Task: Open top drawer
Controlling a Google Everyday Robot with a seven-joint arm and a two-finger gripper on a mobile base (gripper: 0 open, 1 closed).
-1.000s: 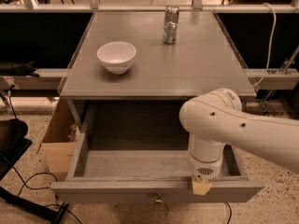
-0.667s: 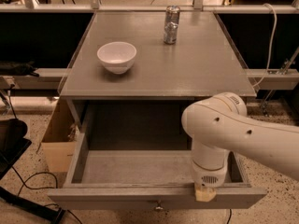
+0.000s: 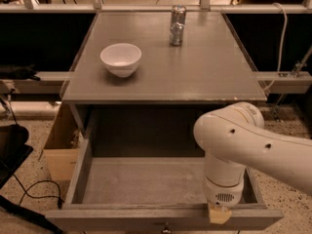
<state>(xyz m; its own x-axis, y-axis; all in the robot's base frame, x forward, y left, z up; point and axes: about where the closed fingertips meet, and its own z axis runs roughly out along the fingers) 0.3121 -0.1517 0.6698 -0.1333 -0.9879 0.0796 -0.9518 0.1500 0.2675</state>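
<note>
The drawer (image 3: 122, 217) has slid further out toward the camera than a second ago, and the gripper (image 3: 219, 214) has come down and forward with it, so that the arm (image 3: 253, 143) now fills more of the lower right. The drawer stands wide open beneath the table (image 3: 204, 77), its grey box pulled well clear of the tabletop's front edge and its floor bare to view. The gripper sits at the drawer's front rim, right of centre, with its pale tan tip resting on the top edge of the front panel; it is closed there, but whether it has hold of anything cannot be told. The knob (image 3: 166, 227) just shows at the bottom edge, left of the gripper and apart from it. On the tabletop a white bowl (image 3: 121, 58) sits at the left and a can (image 3: 177, 26) stands upright near the back, well apart from each other. A cardboard box (image 3: 61, 150) sits on the floor just left of the drawer.
</note>
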